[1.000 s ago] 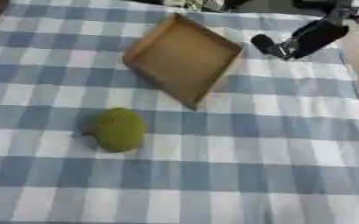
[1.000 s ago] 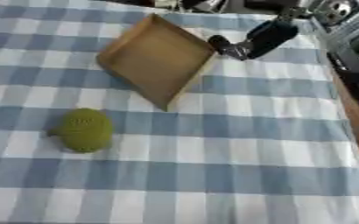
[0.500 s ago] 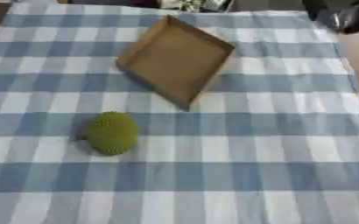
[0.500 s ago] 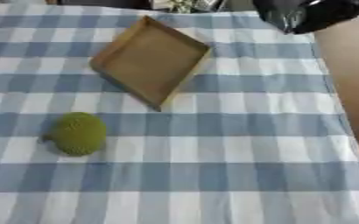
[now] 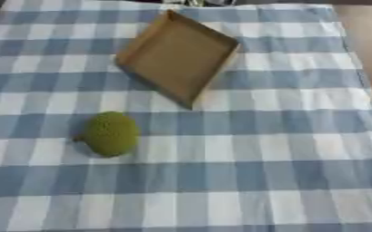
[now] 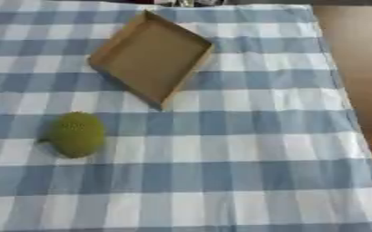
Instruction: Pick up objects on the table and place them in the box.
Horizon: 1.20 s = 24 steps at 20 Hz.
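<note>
A green, bumpy, egg-shaped fruit (image 5: 110, 134) lies on the counter (image 5: 300, 136), which is covered by a blue and white checked cloth (image 6: 245, 149). The fruit sits in the near left part of the cloth, resting on it, with a small shadow on its left side.

The box (image 5: 178, 55) is a shallow brown cardboard tray, turned so that one corner points to the far edge and another toward the near edge. It lies farther back and a little to the right of the fruit. Its inside shows only bare cardboard. The fruit and the box are apart, with a stretch of cloth between the fruit and the box's nearest corner.

Neither hand shows in either view, so the state of the fingers cannot be told, and the fruit has no fingers on it or beside it. It lies free on the cloth, outside the box.

To the right, beyond the cloth's edge, a strip of bare brown surface (image 6: 356, 59) runs along the side of the picture. At the far edge, just behind the box's far corner, some small dark and pale things (image 5: 193, 2) show, too cut off to make out.

The cloth lies mostly flat, with faint creases toward its right edge
</note>
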Motion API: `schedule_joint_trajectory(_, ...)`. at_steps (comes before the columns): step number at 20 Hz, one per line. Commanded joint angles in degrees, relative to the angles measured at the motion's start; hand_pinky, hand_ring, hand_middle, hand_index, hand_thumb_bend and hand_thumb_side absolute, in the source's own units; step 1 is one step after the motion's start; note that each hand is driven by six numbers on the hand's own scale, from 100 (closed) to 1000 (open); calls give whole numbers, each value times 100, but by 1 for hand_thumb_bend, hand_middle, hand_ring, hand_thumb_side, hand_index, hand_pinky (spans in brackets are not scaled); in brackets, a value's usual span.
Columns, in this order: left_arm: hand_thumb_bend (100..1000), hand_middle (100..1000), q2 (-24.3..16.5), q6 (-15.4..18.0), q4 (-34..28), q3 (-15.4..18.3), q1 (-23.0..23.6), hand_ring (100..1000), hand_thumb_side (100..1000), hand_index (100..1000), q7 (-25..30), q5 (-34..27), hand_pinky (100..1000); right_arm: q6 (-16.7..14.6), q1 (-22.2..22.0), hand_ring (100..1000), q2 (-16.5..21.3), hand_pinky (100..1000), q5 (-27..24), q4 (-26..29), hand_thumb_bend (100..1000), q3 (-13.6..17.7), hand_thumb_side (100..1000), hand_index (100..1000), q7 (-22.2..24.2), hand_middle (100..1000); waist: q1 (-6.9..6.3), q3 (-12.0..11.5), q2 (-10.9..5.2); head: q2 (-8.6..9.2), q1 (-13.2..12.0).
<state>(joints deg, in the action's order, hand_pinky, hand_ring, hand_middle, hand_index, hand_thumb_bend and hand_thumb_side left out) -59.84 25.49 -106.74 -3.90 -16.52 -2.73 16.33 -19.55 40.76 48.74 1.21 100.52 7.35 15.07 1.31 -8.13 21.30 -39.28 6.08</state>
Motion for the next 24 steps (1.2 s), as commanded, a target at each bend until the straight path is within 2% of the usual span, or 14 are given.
schedule_joint_trajectory(1, 542, 1000, -161, -209, -90, -419, -356, 980, 665, 893, 301, 254, 992, 41, 55, 818, 131, 835, 37, 120, 100, -23, 460, 840, -313, 776, -10, 8, -129, -80, -105)
schedule_joint_trajectory(5, 560, 1000, 164, -524, -31, -983, -928, 981, 681, 882, 705, 268, 986, 74, -9, 819, 134, 836, 198, 131, 100, -135, 459, 841, -660, 778, -8, -27, -144, -163, -131)
schedule_joint_trajectory(8, 566, 1000, 468, -908, -28, -1019, -1267, 980, 683, 876, 1473, -46, 984, 80, -58, 820, 126, 836, 296, 148, 100, -161, 460, 839, -753, 779, 1, -56, -160, -187, -99)
schedule_joint_trajectory(11, 556, 1000, 732, -1148, -63, -1114, -1533, 978, 657, 879, 2072, -262, 983, 94, -82, 820, 123, 836, 330, 168, 100, -141, 463, 840, -825, 779, 10, -76, -188, -202, -74)
schedule_joint_trajectory(16, 538, 1000, 1073, -1179, -7, -1278, -1866, 977, 638, 883, 2689, -395, 983, 111, -64, 820, 98, 836, 358, 187, 100, -174, 463, 841, -851, 779, 12, -121, -237, -271, 1)
schedule_joint_trajectory(20, 538, 1000, 1378, -1111, 164, -1376, -2124, 967, 616, 878, 2957, -349, 973, 118, -57, 820, 87, 836, 369, 175, 100, -200, 462, 841, -834, 779, 13, -161, -266, -334, 111)
schedule_joint_trajectory(24, 545, 1000, 1622, -1156, 336, -1534, -2308, 931, 581, 881, 3330, -317, 932, 126, -62, 820, 84, 836, 379, 161, 100, -208, 465, 841, -820, 779, -10, -205, -288, -373, 209)
